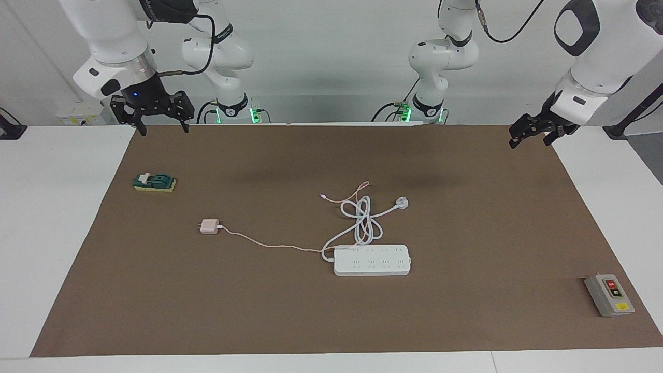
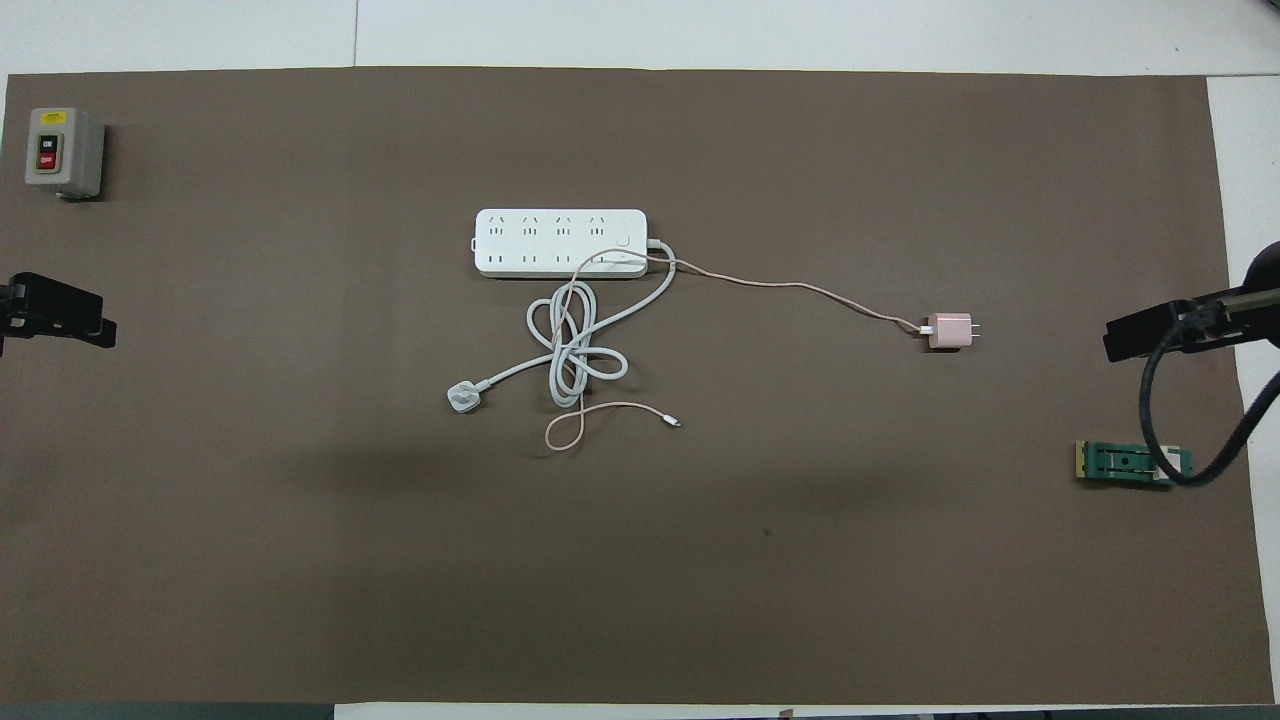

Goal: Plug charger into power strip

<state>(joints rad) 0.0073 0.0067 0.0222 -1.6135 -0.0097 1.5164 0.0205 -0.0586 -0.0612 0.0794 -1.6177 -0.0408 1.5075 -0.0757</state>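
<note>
The pale pink charger point(image 1: 209, 226) point(image 2: 949, 331) lies on the brown mat, its prongs pointing toward the right arm's end of the table. Its thin pink cable point(image 1: 269, 244) runs to the white power strip point(image 1: 372, 260) point(image 2: 560, 242) mid-table and loops on past it. Nothing is plugged into the strip's sockets. My right gripper point(image 1: 163, 128) hangs open and empty over the mat's edge at the right arm's end. At the left arm's end, my left gripper point(image 1: 529, 142) is raised over the mat's edge, open and empty. Both are well away from the charger.
The strip's thick white cord coils beside it on the robots' side and ends in a round white plug point(image 1: 402, 203) point(image 2: 462, 398). A grey button box point(image 1: 609, 295) point(image 2: 64, 152) sits at the left arm's end. A green and yellow block point(image 1: 154, 182) point(image 2: 1125, 463) lies near the right gripper.
</note>
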